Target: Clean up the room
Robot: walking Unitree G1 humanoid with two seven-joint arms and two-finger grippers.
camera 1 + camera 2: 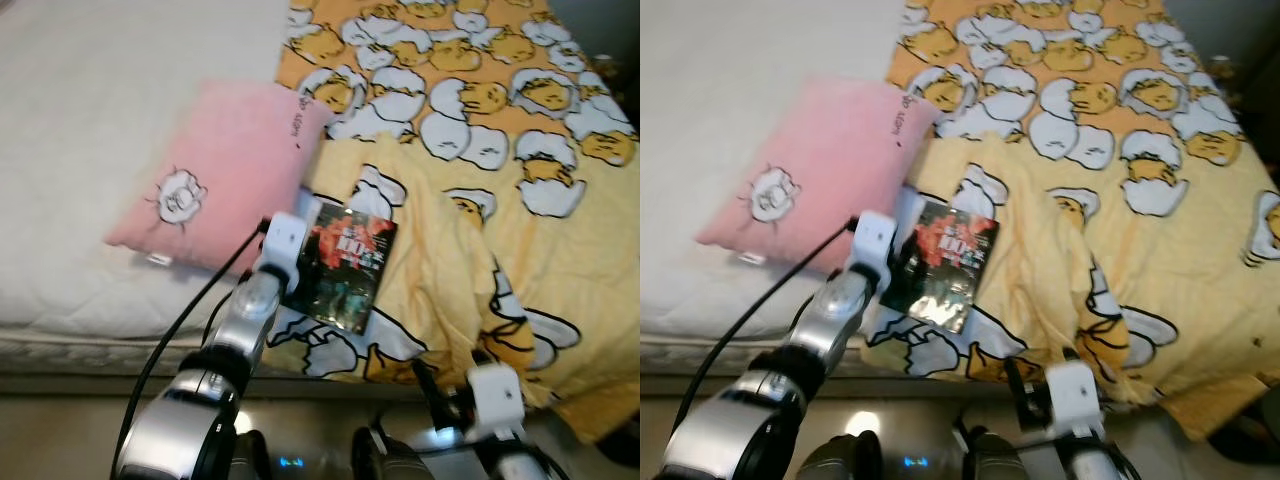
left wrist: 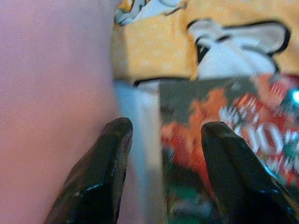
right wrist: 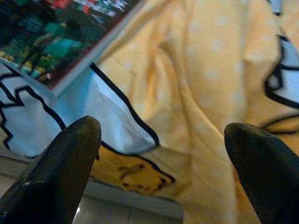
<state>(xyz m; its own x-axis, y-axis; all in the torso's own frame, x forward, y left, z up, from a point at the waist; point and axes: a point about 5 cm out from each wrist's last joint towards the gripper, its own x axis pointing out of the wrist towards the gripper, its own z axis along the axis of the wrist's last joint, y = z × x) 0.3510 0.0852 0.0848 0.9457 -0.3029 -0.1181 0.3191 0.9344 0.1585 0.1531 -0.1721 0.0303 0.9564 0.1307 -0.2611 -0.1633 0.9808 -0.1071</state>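
A dark book (image 1: 341,265) with red and green cover art lies flat on the bed (image 1: 90,90), on top of a yellow blanket (image 1: 520,170) printed with white-and-yellow egg figures. Its left edge sits just beside the corner of a pink pillow (image 1: 230,170), which rests on the white mattress part of the bed and bears a small pale animal figure.

The left arm reaches over the near edge of the bed, and the left pincer (image 2: 163,140) hangs low over the book's left edge, between book and pillow. Its two black fingers (image 2: 100,182) stand moderately apart, one toward the pillow, the other above the cover, with nothing clamped between them.

The right pincer (image 3: 163,149) is held low near the foot of the bed, over the blanket's hem just right of the book's near corner. Its fingers are spread wide and hold nothing
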